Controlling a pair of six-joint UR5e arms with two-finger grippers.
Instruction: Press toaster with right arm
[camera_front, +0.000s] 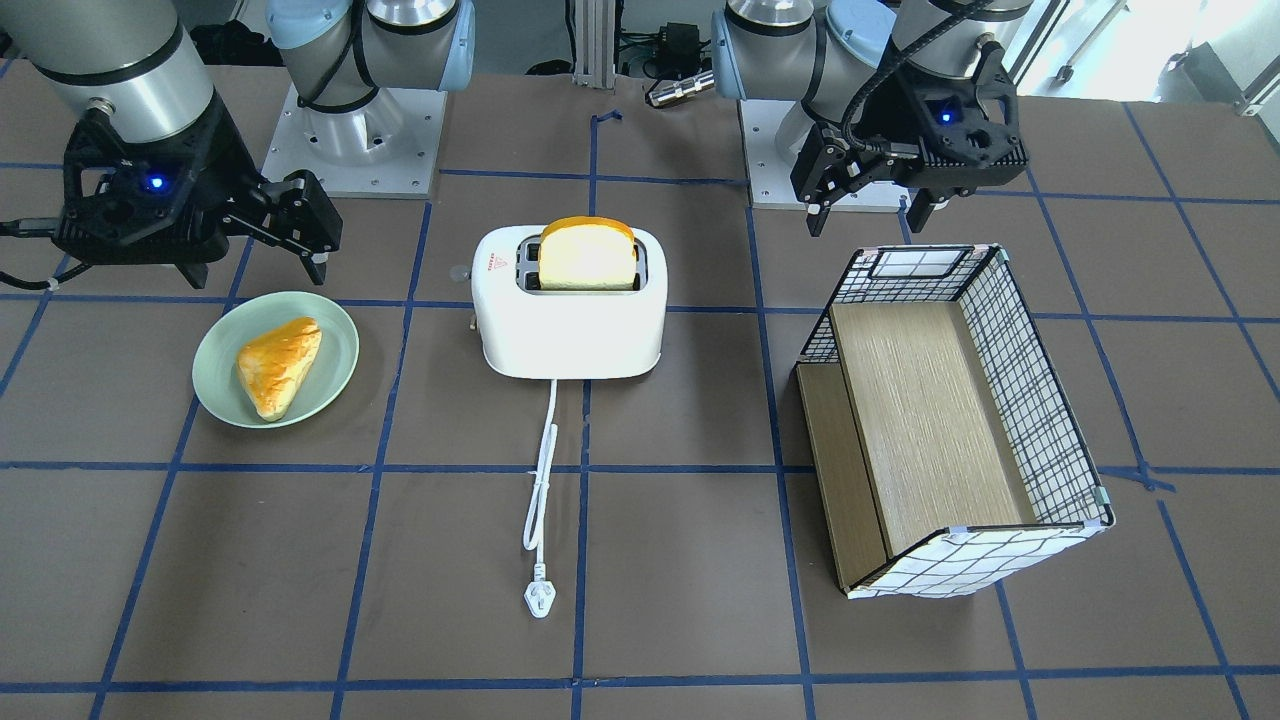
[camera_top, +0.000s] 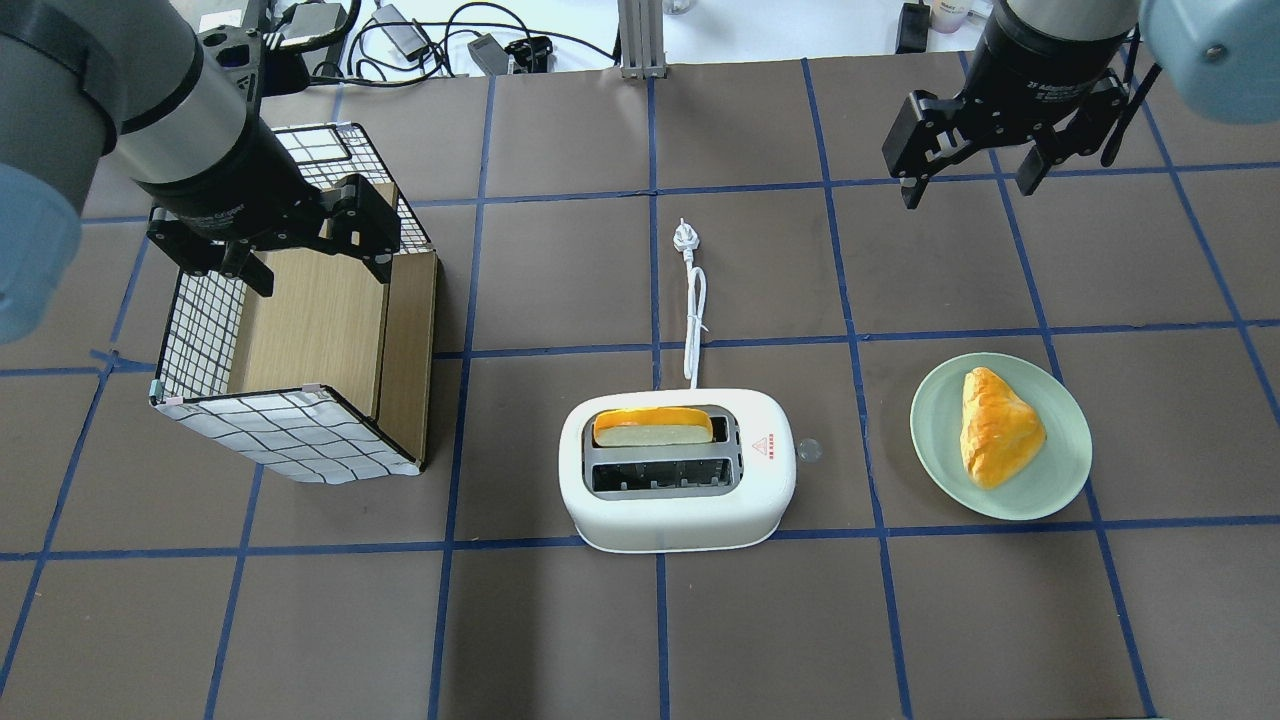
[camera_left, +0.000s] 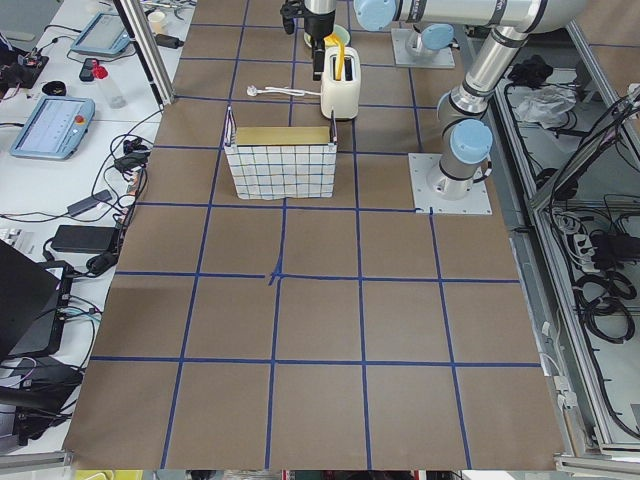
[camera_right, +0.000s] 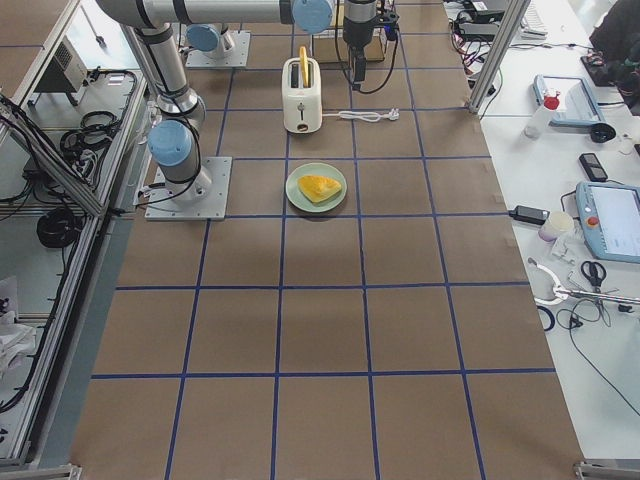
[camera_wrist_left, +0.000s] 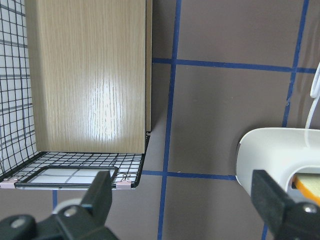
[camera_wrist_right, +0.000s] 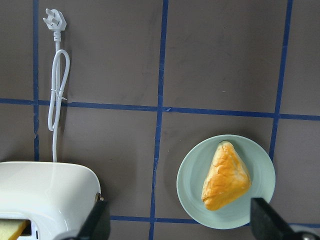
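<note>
The white two-slot toaster (camera_front: 570, 320) stands mid-table, also in the overhead view (camera_top: 680, 510). A slice of bread (camera_top: 653, 427) stands up in its far slot. Its small side lever (camera_top: 809, 450) faces the plate side. Its white cord and plug (camera_top: 685, 237) lie on the table. My right gripper (camera_top: 970, 190) hovers open and empty, well beyond and to the right of the toaster; it also shows in the front view (camera_front: 258, 268). My left gripper (camera_top: 318, 270) is open and empty above the basket.
A checked wire-frame basket (camera_top: 200, 320) with a wooden insert lies on its side left of the toaster. A pale green plate (camera_top: 1060, 480) holding a triangular pastry (camera_top: 997, 428) sits right of the toaster, below my right gripper.
</note>
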